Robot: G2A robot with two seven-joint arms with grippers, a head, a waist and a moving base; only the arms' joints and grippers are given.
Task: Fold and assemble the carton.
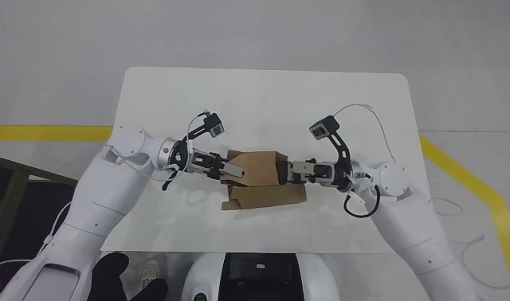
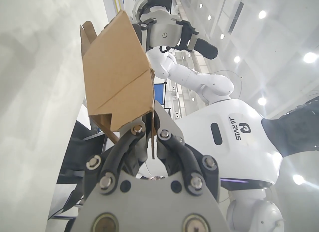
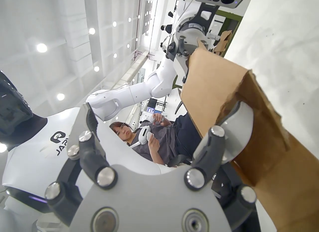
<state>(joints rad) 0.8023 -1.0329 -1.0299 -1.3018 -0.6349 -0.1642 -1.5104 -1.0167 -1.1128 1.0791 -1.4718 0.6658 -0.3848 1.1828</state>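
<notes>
Brown cardboard comes first on my screen: the carton is partly opened and hangs between my two arms over the near half of the white table, about midway across it. I cannot tell whether its lowest flap touches the tabletop. At its left end my left gripper is pinched tight on the thin edge of one panel, with the cardboard sandwiched between both pads. At the opposite end my right gripper is spread wide. One finger is tucked inside the carton's open mouth against a wall, and the other stands out in free air, gripping nothing. Beyond the carton runs the far half of the table, and past that the grey floor with a yellow stripe.
</notes>
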